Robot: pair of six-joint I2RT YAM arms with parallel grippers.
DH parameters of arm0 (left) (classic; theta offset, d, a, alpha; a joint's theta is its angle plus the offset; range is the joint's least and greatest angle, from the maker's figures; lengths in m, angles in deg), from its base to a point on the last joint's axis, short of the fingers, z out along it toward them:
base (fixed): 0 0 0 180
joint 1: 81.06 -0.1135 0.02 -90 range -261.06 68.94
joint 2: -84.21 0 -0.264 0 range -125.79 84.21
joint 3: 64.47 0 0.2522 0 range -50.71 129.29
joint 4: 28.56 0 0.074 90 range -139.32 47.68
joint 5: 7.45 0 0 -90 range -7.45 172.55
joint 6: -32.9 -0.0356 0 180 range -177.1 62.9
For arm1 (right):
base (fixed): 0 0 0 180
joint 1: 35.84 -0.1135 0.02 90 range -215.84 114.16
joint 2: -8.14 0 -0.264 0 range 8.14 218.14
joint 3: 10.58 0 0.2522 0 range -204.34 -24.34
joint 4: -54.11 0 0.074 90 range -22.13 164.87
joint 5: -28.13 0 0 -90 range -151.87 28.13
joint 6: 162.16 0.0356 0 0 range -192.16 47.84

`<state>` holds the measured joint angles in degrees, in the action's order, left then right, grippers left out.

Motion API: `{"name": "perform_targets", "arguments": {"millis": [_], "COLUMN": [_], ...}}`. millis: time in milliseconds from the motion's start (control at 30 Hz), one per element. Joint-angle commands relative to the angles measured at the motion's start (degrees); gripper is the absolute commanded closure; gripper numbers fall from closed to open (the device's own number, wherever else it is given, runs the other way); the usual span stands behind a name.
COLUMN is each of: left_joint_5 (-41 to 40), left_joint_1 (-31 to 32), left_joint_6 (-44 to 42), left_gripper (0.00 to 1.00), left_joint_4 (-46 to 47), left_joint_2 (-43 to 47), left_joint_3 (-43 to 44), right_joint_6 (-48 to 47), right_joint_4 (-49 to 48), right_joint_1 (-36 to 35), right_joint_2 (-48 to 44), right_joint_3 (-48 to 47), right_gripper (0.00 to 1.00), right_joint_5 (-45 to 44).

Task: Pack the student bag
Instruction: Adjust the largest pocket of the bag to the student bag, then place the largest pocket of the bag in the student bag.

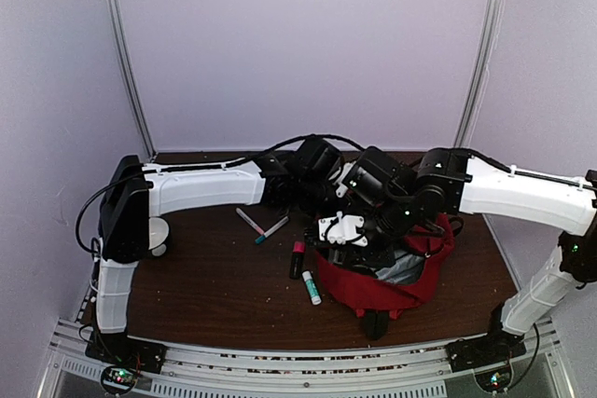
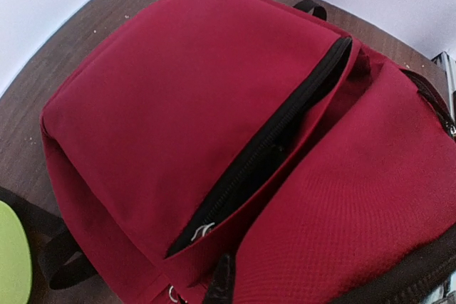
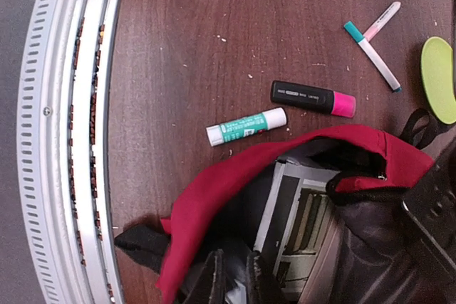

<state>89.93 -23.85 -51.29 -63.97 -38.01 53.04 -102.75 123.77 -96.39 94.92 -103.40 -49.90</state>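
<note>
Just beneath right gripper (image 3: 236,277), the student bag (image 3: 214,191).

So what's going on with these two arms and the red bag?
A two-armed robot is packing a large red fabric backpack on a dark wooden table. The right hand dips into its open main compartment, where printed sheets lie. The left hand, shut, sits by the unzipped front pocket. A white glue stick, a black pink-capped highlighter and two pens wait outside.
</note>
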Motion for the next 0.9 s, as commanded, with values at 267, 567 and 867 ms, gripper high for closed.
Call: {"name": "perform_targets", "arguments": {"millis": [267, 567, 867], "left_joint_5": [12.92, 9.85, 7.70], "left_joint_1": [1.59, 6.39, 6.42], "left_joint_6": [-10.28, -11.19, -15.84], "left_gripper": [0.82, 0.56, 0.42], "left_joint_4": [-8.47, -10.46, -16.63], "left_joint_2": [12.87, 17.07, 21.14], "left_joint_3": [-14.20, -12.73, -5.12], "right_joint_6": [-9.05, -27.66, -50.36], "right_joint_4": [9.42, 16.52, 25.97], "right_joint_1": [13.74, 39.88, 59.29], "right_joint_2": [-22.89, -29.90, -25.35], "right_joint_3": [10.83, 19.70, 21.28], "right_gripper": [0.63, 0.62, 0.57], "right_joint_5": [13.85, 19.73, 27.63]}}
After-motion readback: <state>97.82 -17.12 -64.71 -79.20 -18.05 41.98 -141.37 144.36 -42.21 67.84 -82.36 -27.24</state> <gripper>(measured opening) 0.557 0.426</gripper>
